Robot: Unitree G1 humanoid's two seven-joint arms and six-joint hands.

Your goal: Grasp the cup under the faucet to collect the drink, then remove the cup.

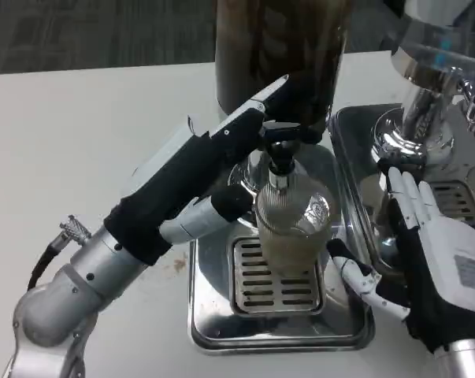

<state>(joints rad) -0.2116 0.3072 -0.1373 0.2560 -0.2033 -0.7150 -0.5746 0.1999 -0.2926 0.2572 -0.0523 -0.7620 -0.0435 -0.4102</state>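
The cup (pixel 294 228) stands on the grille of the steel drip tray (pixel 213 315), directly under the black faucet (pixel 280 153) of the dark drink dispenser (pixel 280 47), and it looks already partly filled with a pale drink. The left hand (pixel 221 169) reaches up to the faucet; its fingers (pixel 272 90) lie at the tap, above and to the left of the cup, but they are open, not closed on the lever. The right hand (pixel 426 244) is just beside the cup on its right side, with fingers (pixel 406 193) spread and holding nothing; one finger points toward the cup wall, close to it. A second tray and a shiny dispenser base (pixel 414 126) stand behind these fingers on the white bench (pixel 79 142). To do this step well, I think the right fingers should close around the middle of the cup gently, because the thin plastic may deform, and keep it upright under the faucet. The flow should be stopped before lifting the cup away, slowly, to avoid spilling.
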